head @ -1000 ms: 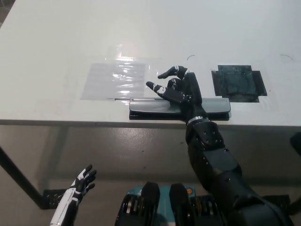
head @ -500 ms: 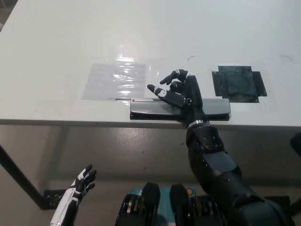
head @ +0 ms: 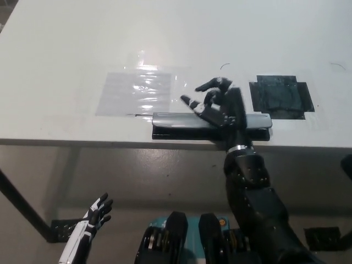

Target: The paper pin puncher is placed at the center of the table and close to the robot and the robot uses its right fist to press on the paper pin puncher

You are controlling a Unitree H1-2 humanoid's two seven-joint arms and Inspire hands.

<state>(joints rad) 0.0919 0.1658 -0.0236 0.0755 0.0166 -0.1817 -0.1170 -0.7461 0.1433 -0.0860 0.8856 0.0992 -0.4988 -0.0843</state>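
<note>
- Hovering over the paper pin puncher [head: 181, 125], the black right hand [head: 219, 104] has its fingers spread and loosely curled, clamped on nothing; it has drifted a little to the right of where it was a moment ago.
- Lying along the near edge of the white table [head: 66, 49], roughly at its middle, the puncher is a long grey bar on a dark base.
- Just behind the puncher, to its left, a clear plastic sheet [head: 135, 92] lies flat.
- A dark square patch [head: 281, 96] sits on the tabletop to the right of the hand.
- Down at the lower left, below table level, the white left hand [head: 94, 213] rests with fingers apart, empty.
</note>
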